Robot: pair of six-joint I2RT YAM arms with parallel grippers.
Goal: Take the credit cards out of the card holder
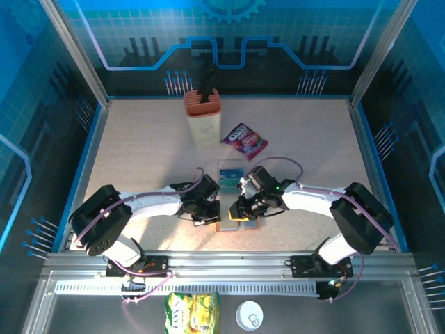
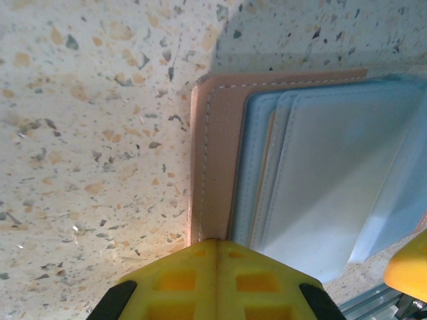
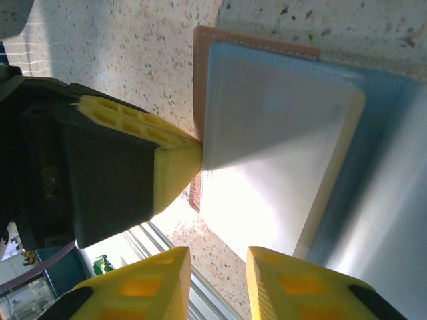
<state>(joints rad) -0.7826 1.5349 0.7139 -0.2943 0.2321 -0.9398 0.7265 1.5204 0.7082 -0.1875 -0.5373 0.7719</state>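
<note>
The left pincer (image 2: pixel 217 257) has its yellow fingers drawn together, tips set against the leather edge of the card holder (image 2: pixel 210 167), which lies spread open on the table (image 2: pixel 87 133) near the front edge, between the two arms. It looks to be pinning the cover flat; whether any leather is caught between the tips cannot be told. The right pincer (image 3: pixel 219 267) hangs low over the other side with a narrow gap between its fingers and nothing in it, the corner of the top sleeve (image 3: pixel 267 147) just beside its tips. A pale yellowish edge shows along that sleeve, perhaps a card tucked inside, though glare makes this unsure. Seen from above, a teal card (image 1: pixel 227 176) lies flat on the table just beyond the holder, apart from it, so the job seems part done

The step in hand looks like reaching for the next card while the holder is pinned. The next move calls for the right pincer to nip the card's exposed edge at the sleeve mouth and draw it straight out along the sleeve. Cards are thin and slick and the sleeves limp, so the pinch could take sleeve and card together
</note>
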